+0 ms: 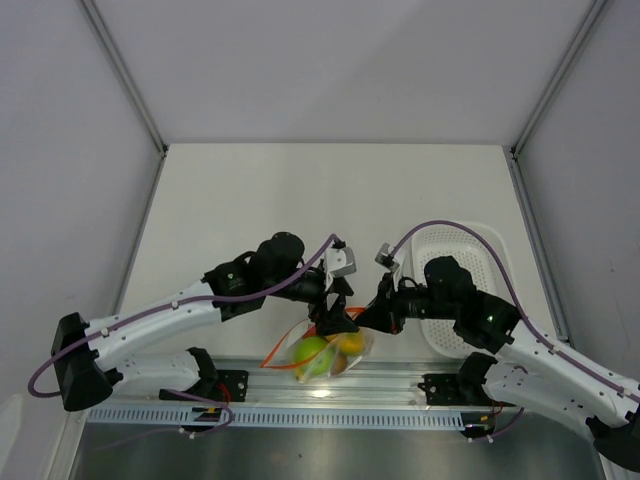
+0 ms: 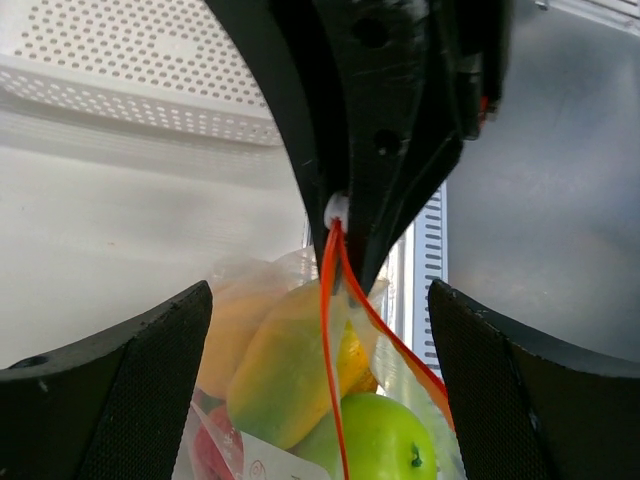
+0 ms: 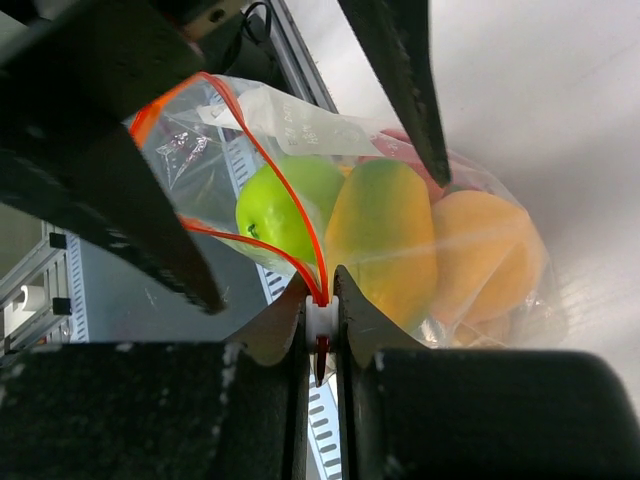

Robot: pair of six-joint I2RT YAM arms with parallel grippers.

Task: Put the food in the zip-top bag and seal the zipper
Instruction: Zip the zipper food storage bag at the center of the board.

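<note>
Over on the left, the left arm (image 1: 160, 318) sweeps in low from its base, elbow bent, wrist angled toward the middle. The left gripper (image 2: 320, 300) stands wide open, one finger on either side of the zip-top bag (image 3: 300, 125), gripping nothing. The bag sits between the two grippers at the near edge of the table (image 1: 300, 200), just by the metal rail (image 1: 400, 378). The food (image 1: 325, 352) is inside it: the green round fruit (image 3: 275, 205), a yellow one (image 3: 380, 240), the orange one (image 3: 490, 250), and red pieces (image 2: 215, 445) low down. The zipper (image 3: 265, 160) gapes in a loop, then comes together at one end, and there the right gripper (image 3: 322, 292) is clamped tight on it. The right arm (image 1: 545, 362) reaches in from the right, wrist turned leftward, beside the white perforated tray (image 1: 480, 270).
</note>
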